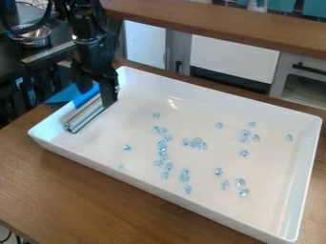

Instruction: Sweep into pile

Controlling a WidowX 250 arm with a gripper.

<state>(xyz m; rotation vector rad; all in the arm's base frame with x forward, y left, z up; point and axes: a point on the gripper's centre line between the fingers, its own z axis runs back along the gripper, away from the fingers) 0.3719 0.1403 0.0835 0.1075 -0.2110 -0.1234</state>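
The end effector [98, 96] is placed at the far end of the bar [83, 117], beside the blue piece [85, 96], inside the tray [172, 195] near its left end in the camera view. Whether it is spread or pressed together on the bar or the blue piece cannot be told. The gems [163, 147] are scattered over the middle and right of the tray floor; some are bunched in a loose line, others lie alone, and one is set near the right wall. The tray is carried by the worktop [96, 195].

The gems are judged to be hard, light and slippery on the smooth floor, so they should be slid easily by a low edge, but may be scattered by a quick push. They are better herded than picked up singly. The bar looks like grooved metal, stiff and rather heavy for its size; it is best gripped firmly near its middle, or by the blue piece if that proves to be a handle, so that twisting is resisted. Its long edge should be kept flat and low, since gems could be passed over if it were tilted. The tray looks rigid, and might be nudged if its wall were struck.
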